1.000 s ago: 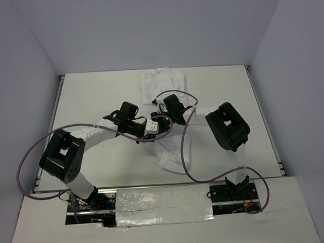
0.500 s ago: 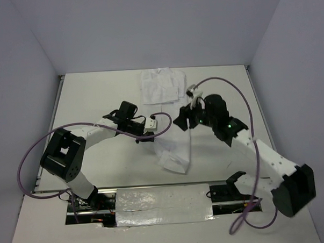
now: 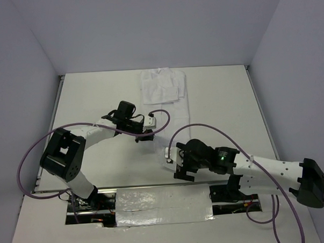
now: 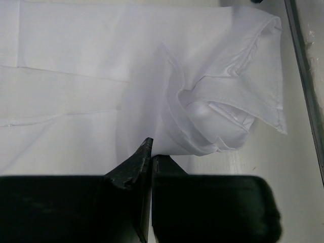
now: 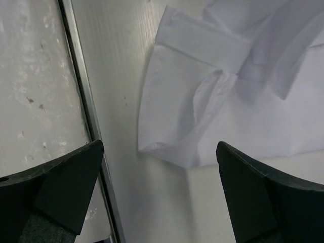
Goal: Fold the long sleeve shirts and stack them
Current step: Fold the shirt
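Observation:
One long sleeve shirt (image 3: 161, 86) lies folded at the back of the table. The same white shirt (image 3: 173, 142) lies rumpled in the middle, running toward the front edge. My left gripper (image 3: 146, 134) sits at its left side. In the left wrist view the jaws (image 4: 151, 153) are shut on a bunched fold of the shirt (image 4: 202, 116). My right gripper (image 3: 174, 163) hovers low over the shirt's near end. It stands wide open (image 5: 162, 182), with nothing between its fingers. The shirt's corner (image 5: 202, 121) lies just ahead of the fingertips (image 5: 61, 187).
A metal rail (image 5: 83, 101) borders the table's front edge right beside the right gripper. Purple cables (image 3: 167, 113) loop over the arms and the cloth. Grey walls close in the table (image 3: 96, 97) on three sides.
My right gripper opened, let go of the shirt and swung from its far part down to its near end by the front rail. The left gripper stayed put, still shut.

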